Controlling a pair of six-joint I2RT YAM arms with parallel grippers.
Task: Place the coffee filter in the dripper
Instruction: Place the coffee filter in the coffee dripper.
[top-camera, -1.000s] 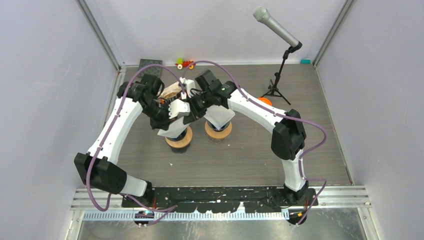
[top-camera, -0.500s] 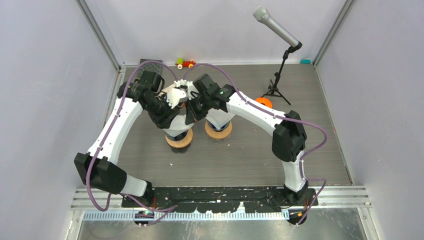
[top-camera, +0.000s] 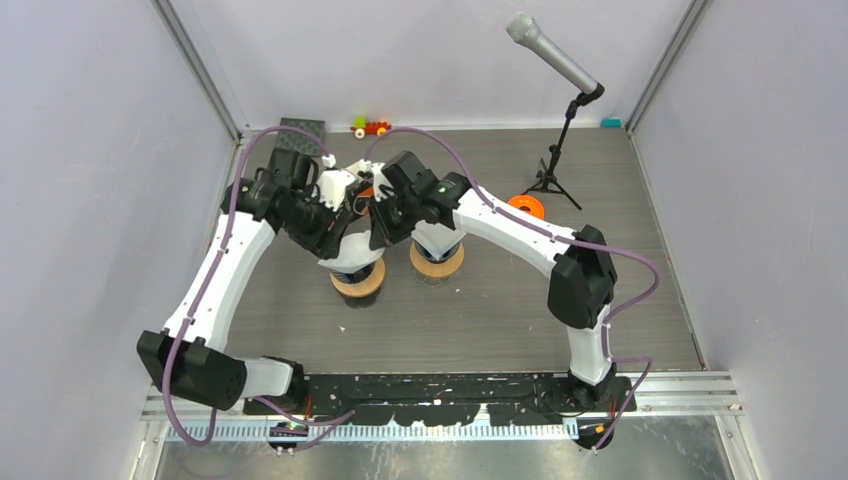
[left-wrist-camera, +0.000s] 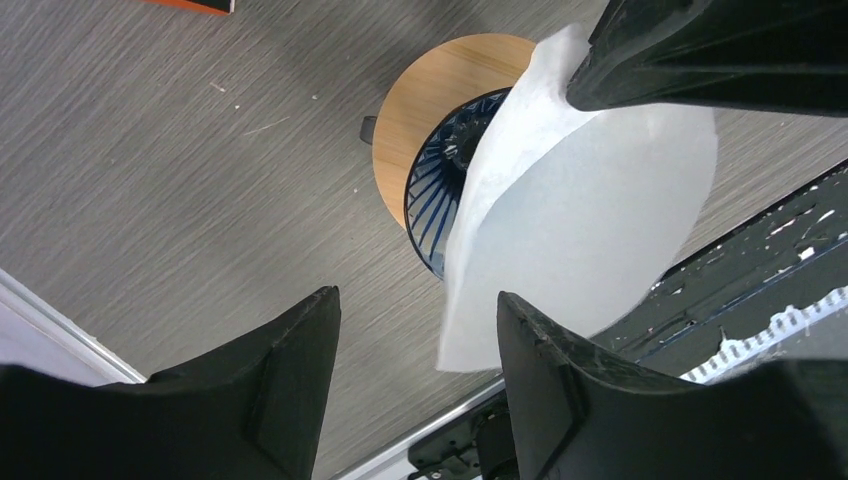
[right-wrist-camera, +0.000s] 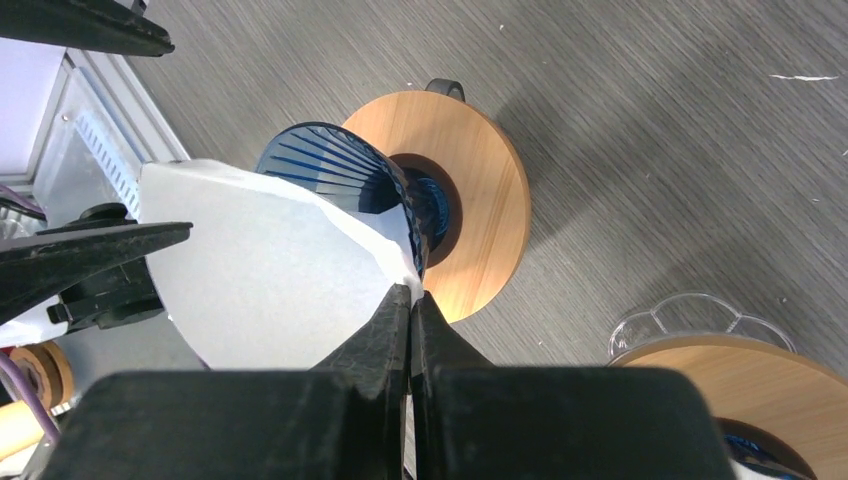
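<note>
- Your right claw (right-wrist-camera: 410, 305) has its fingers pressed together on one corner of the white paper filter (right-wrist-camera: 270, 270). That pinch alone carries the sheet.
- Your left claw (left-wrist-camera: 415, 300) stands with its fingers apart. The filter's lower edge hangs into the gap, close by one finger (left-wrist-camera: 560, 380), and is not pinched there. Whether it brushes that finger, you cannot tell.
- The filter is folded flat into a fan shape. It hangs tilted in the air just below the right claw, between the two claws.
- Right beneath the claws, the dark blue ribbed dripper (right-wrist-camera: 330, 160) stands upright on its round wooden base (right-wrist-camera: 480, 190).
- In both wrist views the filter overlaps the dripper's rim but does not sit inside the cone. You cannot tell whether paper and rim touch.
- On the side of the right claw away from the left claw sits a second wooden base (right-wrist-camera: 720, 385). A clear scalloped glass rim (right-wrist-camera: 690, 312) lies just beside it.
- From above, both claws meet over the dripper near the middle of the grey worktop (top-camera: 480, 310).
- Farther out from the right claw lies an orange disc (top-camera: 525, 205).
- Past the disc, well apart from both claws, a microphone (top-camera: 555, 55) stands on its stand.
- A small toy (top-camera: 370, 127) sits beyond both claws at the back wall.
</note>
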